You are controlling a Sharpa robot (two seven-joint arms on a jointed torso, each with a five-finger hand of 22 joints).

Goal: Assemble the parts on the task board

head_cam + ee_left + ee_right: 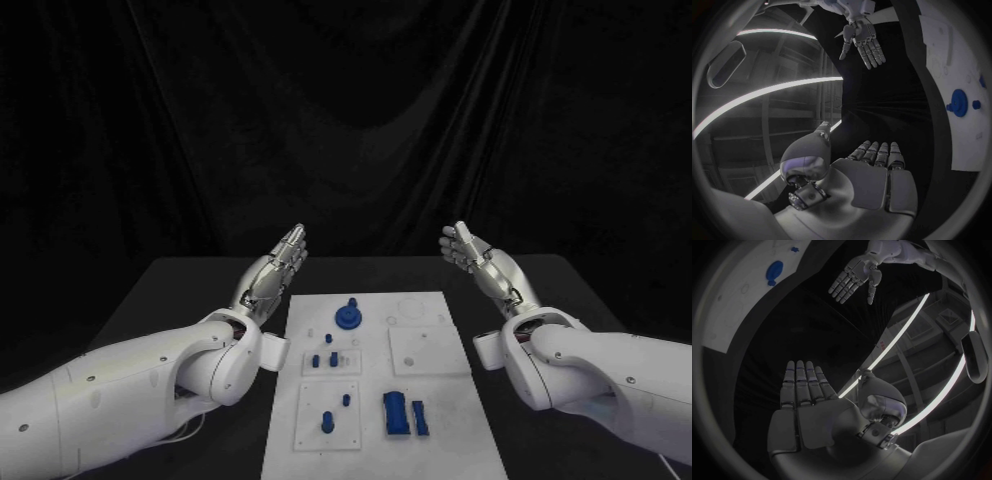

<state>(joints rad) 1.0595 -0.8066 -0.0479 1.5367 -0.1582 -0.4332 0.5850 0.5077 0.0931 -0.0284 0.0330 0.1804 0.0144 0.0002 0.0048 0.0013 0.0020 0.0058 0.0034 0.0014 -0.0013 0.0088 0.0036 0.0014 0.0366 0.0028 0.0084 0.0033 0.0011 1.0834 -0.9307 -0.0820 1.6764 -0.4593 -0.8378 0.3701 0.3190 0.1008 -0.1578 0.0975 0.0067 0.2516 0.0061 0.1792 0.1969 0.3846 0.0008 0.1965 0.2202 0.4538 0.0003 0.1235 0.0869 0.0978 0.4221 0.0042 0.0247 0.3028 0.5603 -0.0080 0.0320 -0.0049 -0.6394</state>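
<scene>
The white task board lies in the middle of the black table. On it sit a blue gear-like round part, small blue pegs, a blue peg piece and two blue blocks near the front. My left hand hovers raised at the board's far left corner, flat, fingers straight, holding nothing. My right hand hovers raised at the far right corner, also flat and empty. The left wrist view shows my left hand, the right hand opposite and the blue gear. The right wrist view shows my right hand, the left hand and the gear.
Black table surface lies on both sides of the board. A black curtain hangs behind the table.
</scene>
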